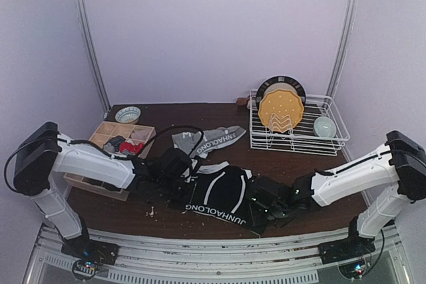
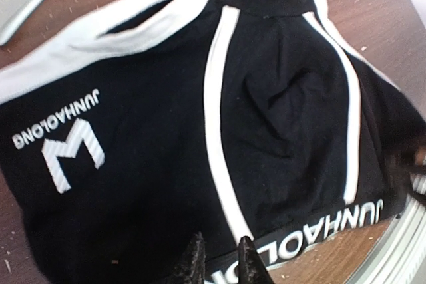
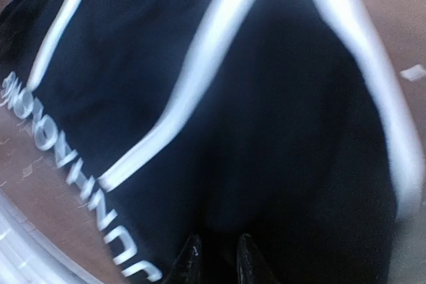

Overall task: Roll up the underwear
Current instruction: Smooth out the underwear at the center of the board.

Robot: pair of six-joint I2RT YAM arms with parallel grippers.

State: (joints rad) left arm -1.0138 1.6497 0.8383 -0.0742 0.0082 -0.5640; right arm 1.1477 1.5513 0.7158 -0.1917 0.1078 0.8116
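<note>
As I look down from above, the black briefs [image 1: 216, 194] lie spread on the tabletop [image 1: 120, 216] near its front edge, between the two arms, with the lettered waistband toward the bases. The left gripper [image 1: 180, 167] sits at their left edge and the right gripper [image 1: 261, 203] at their right edge. A grey pair [image 1: 210, 139] lies just behind them, apart from both grippers. A wooden box [image 1: 106, 131] stands at the left, a dish rack [image 1: 333, 140] at the right rear.

From the left wrist, that gripper is clenched, its fingertips [image 2: 193, 264] nearly meeting over the waistband lettering.

The right wrist view is blurred. There too the gripper is clenched, fingertips [image 3: 190, 261] close together over black cloth beside the waistband.
</note>
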